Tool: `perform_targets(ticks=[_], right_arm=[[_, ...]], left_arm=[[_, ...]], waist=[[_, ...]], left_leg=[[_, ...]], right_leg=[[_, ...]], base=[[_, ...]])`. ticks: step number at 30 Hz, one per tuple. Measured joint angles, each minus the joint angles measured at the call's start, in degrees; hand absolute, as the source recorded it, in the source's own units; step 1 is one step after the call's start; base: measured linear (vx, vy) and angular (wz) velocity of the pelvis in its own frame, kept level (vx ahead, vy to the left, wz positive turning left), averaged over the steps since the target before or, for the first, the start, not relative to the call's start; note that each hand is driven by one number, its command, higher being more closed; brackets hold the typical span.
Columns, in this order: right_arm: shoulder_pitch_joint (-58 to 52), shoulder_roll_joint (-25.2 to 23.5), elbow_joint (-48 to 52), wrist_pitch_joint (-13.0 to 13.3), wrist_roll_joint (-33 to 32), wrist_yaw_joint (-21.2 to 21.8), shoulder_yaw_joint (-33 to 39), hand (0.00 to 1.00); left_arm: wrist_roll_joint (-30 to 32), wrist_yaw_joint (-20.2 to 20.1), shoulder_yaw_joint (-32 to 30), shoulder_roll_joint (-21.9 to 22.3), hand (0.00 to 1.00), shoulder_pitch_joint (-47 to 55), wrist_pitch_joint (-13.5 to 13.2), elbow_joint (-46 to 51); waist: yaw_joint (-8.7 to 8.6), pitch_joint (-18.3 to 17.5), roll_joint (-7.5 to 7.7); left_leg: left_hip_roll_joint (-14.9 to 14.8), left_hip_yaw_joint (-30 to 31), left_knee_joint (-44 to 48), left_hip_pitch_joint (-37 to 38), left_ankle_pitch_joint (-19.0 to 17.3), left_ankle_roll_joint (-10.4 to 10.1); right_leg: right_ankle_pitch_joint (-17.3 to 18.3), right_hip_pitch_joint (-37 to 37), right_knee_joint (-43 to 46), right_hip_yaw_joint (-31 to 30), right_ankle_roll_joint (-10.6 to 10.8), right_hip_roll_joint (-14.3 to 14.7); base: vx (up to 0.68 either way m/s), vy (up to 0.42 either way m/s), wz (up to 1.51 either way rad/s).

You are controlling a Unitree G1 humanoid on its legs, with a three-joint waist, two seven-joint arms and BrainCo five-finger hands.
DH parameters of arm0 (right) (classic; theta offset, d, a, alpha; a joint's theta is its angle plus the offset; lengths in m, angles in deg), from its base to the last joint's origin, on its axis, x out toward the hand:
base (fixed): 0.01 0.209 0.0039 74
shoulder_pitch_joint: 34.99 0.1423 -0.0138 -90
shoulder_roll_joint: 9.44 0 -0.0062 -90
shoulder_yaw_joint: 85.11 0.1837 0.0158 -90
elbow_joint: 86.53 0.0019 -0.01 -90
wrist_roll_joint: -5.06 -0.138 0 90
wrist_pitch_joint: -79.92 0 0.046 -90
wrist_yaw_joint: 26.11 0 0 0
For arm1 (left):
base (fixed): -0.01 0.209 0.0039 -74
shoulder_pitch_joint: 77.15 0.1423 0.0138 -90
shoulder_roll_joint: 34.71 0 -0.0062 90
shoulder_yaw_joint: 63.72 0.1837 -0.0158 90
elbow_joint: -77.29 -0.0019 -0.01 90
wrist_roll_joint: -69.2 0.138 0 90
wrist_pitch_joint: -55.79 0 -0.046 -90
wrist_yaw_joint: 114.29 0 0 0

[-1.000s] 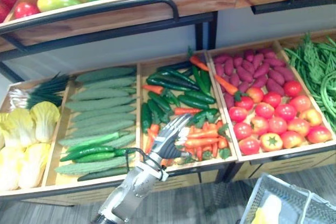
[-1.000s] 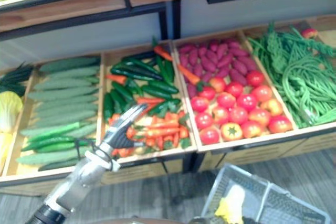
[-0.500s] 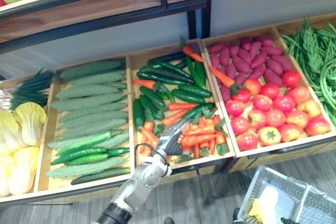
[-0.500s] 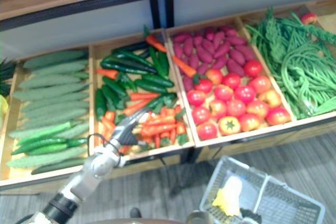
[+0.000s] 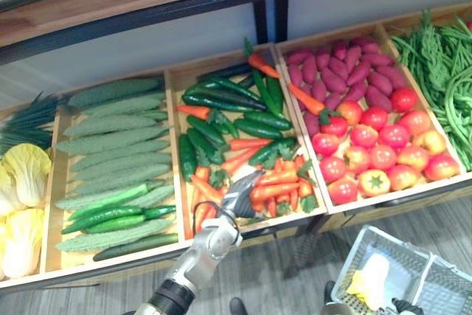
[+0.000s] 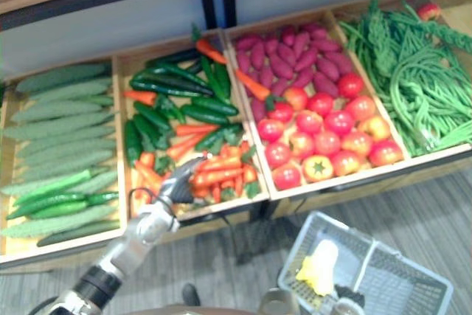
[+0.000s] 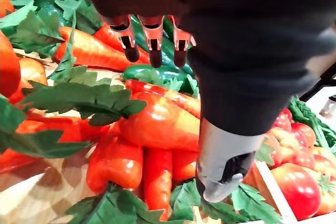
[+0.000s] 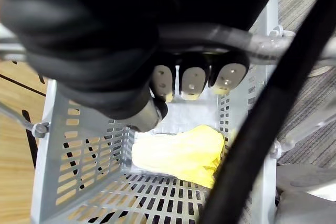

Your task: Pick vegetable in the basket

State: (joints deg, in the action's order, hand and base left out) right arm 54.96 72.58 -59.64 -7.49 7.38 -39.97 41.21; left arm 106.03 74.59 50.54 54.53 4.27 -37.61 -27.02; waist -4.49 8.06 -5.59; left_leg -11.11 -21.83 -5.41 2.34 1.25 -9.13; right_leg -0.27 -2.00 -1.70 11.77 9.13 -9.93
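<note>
Left hand (image 5: 240,198) stretched out flat over the carrots (image 5: 276,189), right hand (image 8: 190,80) clenched round the basket handle (image 8: 210,34).
At lower centre of the head view, the left hand's fingers (image 7: 152,38) lie straight above the carrot heap in the middle crate (image 5: 175,145). They seem just clear of it, though contact is hard to judge. The grey basket (image 5: 348,263) shows at lower right, with a yellow vegetable (image 5: 366,283) inside.
</note>
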Motion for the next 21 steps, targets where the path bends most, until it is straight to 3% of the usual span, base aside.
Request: perform_targets(ticks=[21], right_arm=[[0.01, -0.05, 0.47, -0.18, 0.01, -0.61, -0.16, 1.0]], left_arm=[[2.27, 1.03, 0.82, 0.81, 0.0, -4.33, 1.03, -2.37]], waist=[[-0.1, 0.39, -0.44]], left_leg=[[-0.06, 0.05, 0.01, 0.01, -0.02, -0.03]], right_leg=[[0.0, 0.05, 0.01, 0.11, 0.0, 0.01]], base=[[0.0, 0.0, 0.0]])
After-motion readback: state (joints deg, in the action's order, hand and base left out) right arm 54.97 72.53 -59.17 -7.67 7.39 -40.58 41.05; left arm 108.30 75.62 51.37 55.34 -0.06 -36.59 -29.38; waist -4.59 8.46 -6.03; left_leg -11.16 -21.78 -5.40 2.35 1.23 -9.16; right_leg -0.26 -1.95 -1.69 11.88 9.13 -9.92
